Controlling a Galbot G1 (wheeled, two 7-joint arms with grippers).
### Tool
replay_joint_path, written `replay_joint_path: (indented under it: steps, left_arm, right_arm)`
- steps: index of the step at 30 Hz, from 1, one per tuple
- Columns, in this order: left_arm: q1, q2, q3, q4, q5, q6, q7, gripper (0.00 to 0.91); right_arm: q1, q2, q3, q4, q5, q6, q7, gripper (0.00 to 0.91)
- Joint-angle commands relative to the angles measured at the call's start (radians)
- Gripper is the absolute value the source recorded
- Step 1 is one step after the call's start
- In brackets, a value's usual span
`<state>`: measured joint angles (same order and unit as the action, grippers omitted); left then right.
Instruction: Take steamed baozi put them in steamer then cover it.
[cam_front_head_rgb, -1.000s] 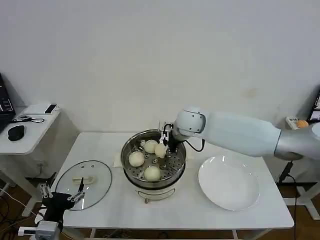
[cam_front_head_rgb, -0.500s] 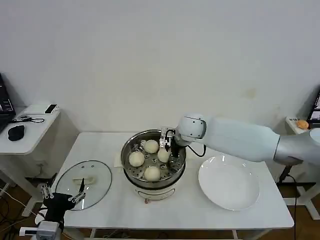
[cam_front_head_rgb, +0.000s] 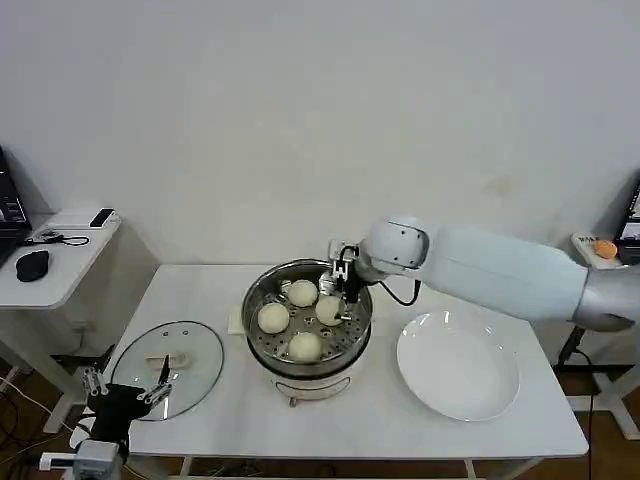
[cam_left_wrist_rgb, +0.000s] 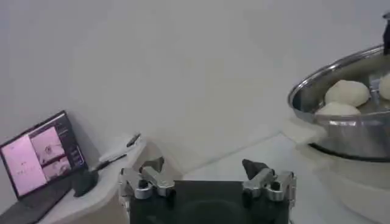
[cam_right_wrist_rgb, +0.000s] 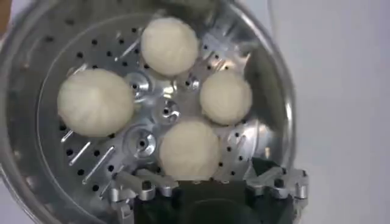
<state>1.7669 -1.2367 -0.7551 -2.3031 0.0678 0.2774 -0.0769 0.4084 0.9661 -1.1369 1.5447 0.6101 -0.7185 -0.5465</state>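
Note:
Several cream-white baozi (cam_front_head_rgb: 273, 318) lie on the perforated tray of the shiny steamer (cam_front_head_rgb: 262, 290) at the table's middle. My right gripper (cam_front_head_rgb: 343, 283) hovers just over the steamer's far right rim, open and holding nothing. In the right wrist view its open jaws (cam_right_wrist_rgb: 201, 176) stand wide above the nearest baozi (cam_right_wrist_rgb: 189, 149), apart from it, with the steamer (cam_right_wrist_rgb: 91, 164) below. The glass cover (cam_front_head_rgb: 200, 350) lies flat on the table to the steamer's left. My left gripper (cam_front_head_rgb: 125, 392) waits open beyond the table's front left corner; in the left wrist view that gripper (cam_left_wrist_rgb: 203, 165) faces the wall, with the steamer (cam_left_wrist_rgb: 347, 131) off to the right.
A white plate (cam_front_head_rgb: 458, 365) lies on the table right of the steamer. A small side table (cam_front_head_rgb: 60, 260) with a mouse and a phone stands at the far left, and a laptop (cam_left_wrist_rgb: 39, 152) is beside it. The wall runs close behind the table.
My right gripper lowered the baozi it held onto the tray, opened, and drew up and back toward the right rim. The left arm has stayed put.

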Motion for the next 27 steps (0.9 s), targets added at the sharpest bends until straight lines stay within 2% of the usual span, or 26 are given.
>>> replay_joint_path:
  steps: [1, 2, 3, 4, 5, 6, 7, 10, 13, 15, 18, 19, 20, 22, 27]
  left_arm:
    - [-0.013, 0.000, 0.011, 0.013, 0.000, 0.001, 0.001, 0.907]
    - [-0.014, 0.000, 0.013, 0.015, 0.000, 0.000, 0.002, 0.907]
    - [-0.015, 0.000, 0.016, 0.017, 0.000, 0.000, 0.002, 0.907]
    - [-0.017, -0.001, 0.019, 0.019, 0.000, 0.000, 0.002, 0.907]
    - [-0.019, 0.000, 0.023, 0.021, -0.003, 0.002, 0.001, 0.907]
    - [-0.022, -0.002, 0.025, 0.022, -0.005, 0.003, 0.000, 0.907]
    - [-0.024, -0.003, 0.028, 0.027, -0.003, 0.003, 0.000, 0.907]
    - [-0.029, -0.002, 0.030, 0.038, -0.002, 0.002, 0.000, 0.907]
    - [-0.036, -0.002, 0.026, 0.046, -0.004, 0.000, -0.004, 0.907]
    - [-0.041, -0.002, 0.023, 0.052, -0.004, 0.000, -0.006, 0.907]
    - [-0.048, -0.002, 0.021, 0.073, -0.003, -0.005, -0.006, 0.907]
    - [-0.051, -0.002, 0.021, 0.085, -0.001, -0.010, -0.007, 0.907]
    - [-0.052, -0.002, 0.022, 0.094, 0.001, -0.016, -0.009, 0.907]
    - [-0.057, -0.001, 0.024, 0.109, 0.004, -0.023, -0.013, 0.907]
    - [-0.074, 0.001, 0.030, 0.180, 0.119, -0.066, -0.033, 0.907]
  right_arm:
    - [-0.152, -0.159, 0.210, 0.211, 0.101, 0.101, 0.423, 0.907]
    - [-0.185, -0.166, 0.230, 0.222, 0.098, 0.107, 0.441, 0.907]
    - [-0.228, -0.176, 0.270, 0.235, 0.099, 0.142, 0.493, 0.907]
    - [-0.317, -0.189, 0.316, 0.249, 0.075, 0.204, 0.520, 0.907]
    - [-0.385, -0.193, 0.380, 0.257, 0.011, 0.247, 0.538, 0.907]
    - [-0.463, -0.197, 0.441, 0.264, -0.033, 0.269, 0.552, 0.907]
    - [-0.525, -0.199, 0.528, 0.269, -0.082, 0.324, 0.555, 0.907]
    - [-0.693, -0.198, 0.709, 0.286, -0.150, 0.396, 0.579, 0.907]
    - [-0.959, -0.169, 0.959, 0.289, -0.286, 0.510, 0.568, 0.907]
    - [-1.041, -0.144, 1.068, 0.300, -0.330, 0.544, 0.560, 0.907]
    - [-1.272, -0.082, 1.261, 0.330, -0.397, 0.607, 0.529, 0.907]
    - [-1.342, -0.051, 1.356, 0.346, -0.427, 0.632, 0.515, 0.907]
    - [-1.377, -0.035, 1.391, 0.354, -0.439, 0.640, 0.508, 0.907]
    - [-1.482, 0.055, 1.528, 0.382, -0.470, 0.680, 0.470, 0.907]
    - [-1.657, 0.236, 1.730, 0.425, -0.521, 0.765, 0.380, 0.907]
